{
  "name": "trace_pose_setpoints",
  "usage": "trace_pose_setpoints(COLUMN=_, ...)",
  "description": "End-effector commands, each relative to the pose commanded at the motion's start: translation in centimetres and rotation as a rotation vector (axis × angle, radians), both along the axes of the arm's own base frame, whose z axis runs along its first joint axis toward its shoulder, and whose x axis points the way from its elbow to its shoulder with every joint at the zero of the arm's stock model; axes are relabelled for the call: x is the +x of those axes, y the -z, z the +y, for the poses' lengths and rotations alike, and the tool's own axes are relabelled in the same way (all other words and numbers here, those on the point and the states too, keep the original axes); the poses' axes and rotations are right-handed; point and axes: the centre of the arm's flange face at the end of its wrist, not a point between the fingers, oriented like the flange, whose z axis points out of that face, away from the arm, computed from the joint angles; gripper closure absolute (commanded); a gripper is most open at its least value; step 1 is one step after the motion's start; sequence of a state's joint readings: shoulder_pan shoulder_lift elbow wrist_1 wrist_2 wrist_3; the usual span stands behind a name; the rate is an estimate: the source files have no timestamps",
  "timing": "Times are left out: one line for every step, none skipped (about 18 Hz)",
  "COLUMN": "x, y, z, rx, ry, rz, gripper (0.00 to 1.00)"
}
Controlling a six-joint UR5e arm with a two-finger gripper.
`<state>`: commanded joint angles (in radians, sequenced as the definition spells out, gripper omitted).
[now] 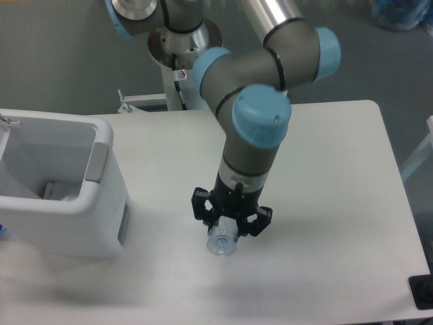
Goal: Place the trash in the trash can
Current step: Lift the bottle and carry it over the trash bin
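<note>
My gripper (231,223) points down over the middle of the white table (338,203), shut on a clear plastic bottle (222,242). The bottle's round end sticks out below the black fingers (200,205) and faces the camera. It looks lifted off the table, with a soft shadow beneath it. The trash can (40,223), a big white boxy bin with a grey panel (97,162) on its right rim, stands at the left edge, well left of the gripper. Something pale (55,191) lies at its bottom; I cannot tell what it is.
The arm's pedestal (184,51) stands behind the table's far edge. A black object (421,292) sits at the table's near right corner. A blue bundle (400,13) lies on the floor at top right.
</note>
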<state>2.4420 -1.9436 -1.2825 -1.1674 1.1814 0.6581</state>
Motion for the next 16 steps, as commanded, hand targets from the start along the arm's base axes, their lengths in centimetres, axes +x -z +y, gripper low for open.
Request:
trace_pose_setpoints(x=-0.5, y=-1.2, z=-0.3, rx=0.026, ry=-0.004, rz=0.007, gripper=0.47)
trace_pose_setpoints(x=-0.4, y=-2.8, z=-0.1, rx=0.070, ry=0.006, rz=0.005, gripper=0.47)
trace_pose_setpoints(x=-0.2, y=-4.5, z=0.2, rx=0.122, ry=0.019, rz=-0.003, gripper=0.47)
trace_pose_setpoints(x=-0.4, y=-5.8, z=0.1, rx=0.166, ry=0.018, rz=-0.017, gripper=0.47)
trace_pose_setpoints(x=-0.4, y=-6.8, z=0.2, rx=0.199, ry=0.018, rz=-0.031, gripper=0.47)
trace_pose_setpoints(x=-0.1, y=-7.7, z=0.3, rx=0.229, ry=0.023, rz=-0.045, gripper=0.47)
trace_pose_setpoints(x=0.2, y=-8.2, z=0.5, rx=0.257, ry=0.033, rz=-0.065, gripper=0.47)
trace_pose_setpoints(x=1.0, y=-9.5, z=0.3, rx=0.296, ry=0.051, rz=-0.078, gripper=0.47)
trace_pose_setpoints(x=1.9, y=-11.0, z=0.0, rx=0.336, ry=0.069, rz=-0.089, gripper=0.47)
trace_pose_setpoints(x=2.6, y=-11.9, z=-0.1, rx=0.374, ry=0.090, rz=-0.108, gripper=0.47)
trace_pose_setpoints(x=3.2, y=-12.5, z=0.0, rx=0.406, ry=0.105, rz=-0.137, gripper=0.47)
trace_pose_setpoints(x=4.0, y=-13.6, z=-0.1, rx=0.435, ry=0.111, rz=-0.161, gripper=0.47)
trace_pose_setpoints(x=5.0, y=-14.9, z=-0.5, rx=0.458, ry=0.115, rz=-0.168, gripper=0.47)
trace_pose_setpoints(x=5.6, y=-15.6, z=-0.7, rx=0.471, ry=0.121, rz=-0.166, gripper=0.47)
trace_pose_setpoints(x=6.1, y=-16.0, z=-0.5, rx=0.483, ry=0.128, rz=-0.165, gripper=0.47)
trace_pose_setpoints(x=7.1, y=-17.0, z=-0.6, rx=0.509, ry=0.140, rz=-0.173, gripper=0.47)
